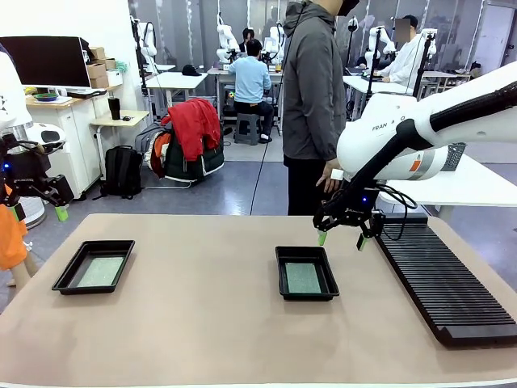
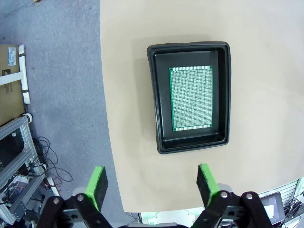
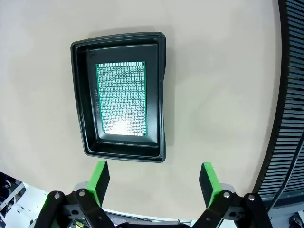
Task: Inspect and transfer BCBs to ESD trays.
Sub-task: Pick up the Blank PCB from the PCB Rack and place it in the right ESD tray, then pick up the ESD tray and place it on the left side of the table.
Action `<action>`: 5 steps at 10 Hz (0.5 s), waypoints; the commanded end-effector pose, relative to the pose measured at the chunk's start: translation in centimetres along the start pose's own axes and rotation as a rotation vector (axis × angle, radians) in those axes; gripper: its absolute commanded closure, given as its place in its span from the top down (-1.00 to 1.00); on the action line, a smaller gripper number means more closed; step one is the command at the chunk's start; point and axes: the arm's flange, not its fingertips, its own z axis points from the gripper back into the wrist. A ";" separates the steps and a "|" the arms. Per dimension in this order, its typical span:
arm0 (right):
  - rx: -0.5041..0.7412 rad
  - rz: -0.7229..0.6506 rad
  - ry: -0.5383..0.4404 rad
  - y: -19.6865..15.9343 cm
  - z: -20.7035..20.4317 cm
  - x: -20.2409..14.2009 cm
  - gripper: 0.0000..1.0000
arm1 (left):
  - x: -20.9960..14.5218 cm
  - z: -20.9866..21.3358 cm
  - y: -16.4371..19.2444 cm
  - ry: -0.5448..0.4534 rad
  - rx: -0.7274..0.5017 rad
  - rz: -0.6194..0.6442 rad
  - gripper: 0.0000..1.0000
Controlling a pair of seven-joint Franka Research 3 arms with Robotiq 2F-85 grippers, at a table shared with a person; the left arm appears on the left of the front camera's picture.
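Two green BCBs are lying flat, one in each black ESD tray. The left gripper (image 2: 151, 185) is hovering, fingers apart, beside the left tray (image 2: 190, 50) and its board (image 2: 191, 97). The right gripper (image 3: 154, 183), also spread, is hanging above the right tray (image 3: 118, 40) and its board (image 3: 121, 97).

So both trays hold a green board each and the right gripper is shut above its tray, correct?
Not quite. The right gripper is open, its pads spread wide in the right wrist view. Both trays, the left and the right, do hold one green board each.

A long black ribbed rack (image 1: 448, 279) lies on the tan table (image 1: 202, 323)
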 end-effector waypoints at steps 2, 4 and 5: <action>0.016 0.000 -0.004 0.0 -0.2 -0.1 1.00 | -0.1 -0.1 0.0 -0.005 0.002 0.002 1.00; 0.016 0.000 -0.004 0.0 -0.2 -0.1 1.00 | -0.1 -0.1 0.0 -0.005 0.002 0.002 1.00; 0.016 0.000 -0.004 0.0 -0.2 -0.1 1.00 | -0.1 -0.1 0.0 -0.005 0.002 0.002 1.00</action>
